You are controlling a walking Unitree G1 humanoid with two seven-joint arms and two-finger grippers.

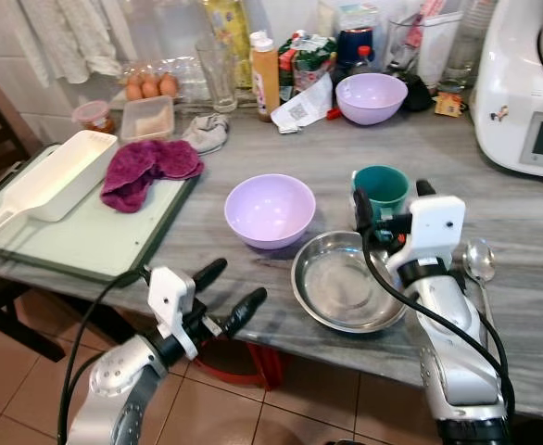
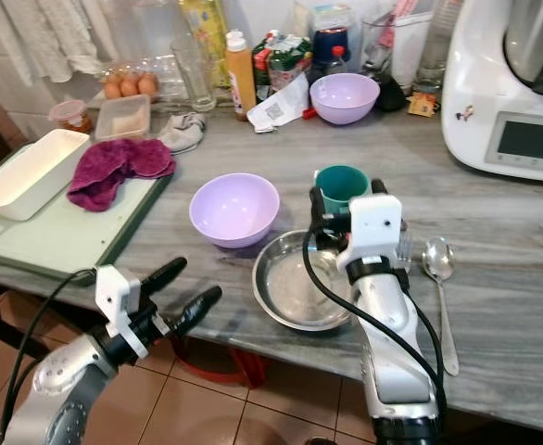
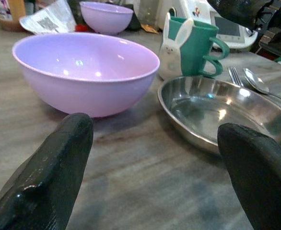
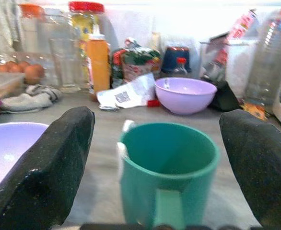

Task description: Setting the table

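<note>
From my head camera, my right gripper (image 1: pixel 389 215) sits above the tabletop (image 1: pixel 531 222), fingers spread wide and holding nothing, just short of the green mug (image 1: pixel 381 188). The mug stands upright, well in from the front edge, beside the far rim of the steel dish (image 1: pixel 344 283). My left gripper (image 1: pixel 227 290) hangs at the front edge of the tabletop, fingers parted and empty, pointing toward the lilac bowl (image 1: pixel 270 209). Bare tabletop lies between that bowl and the green tray (image 1: pixel 86 241) at the left end. A spoon (image 1: pixel 479 261) lies to the right of my right arm, near the front edge. A white appliance (image 1: pixel 522 93) takes the far right corner, and bottles and a second lilac bowl (image 1: pixel 371 97) crowd the back edge.

Along my left wrist, my two fingers (image 3: pixel 44 177) stand far apart, touching nothing, low over the tabletop. Ahead are the lilac bowl and the steel dish, close together but not touching. The mug stands behind the dish, with a white rabbit figure on its side and its handle turned toward the fork (image 3: pixel 236 76) and spoon.

Along my right wrist, my fingers (image 4: pixel 44 172) are wide open on either side of the mug, apart from it. Its handle faces me, and the mug looks empty.
</note>
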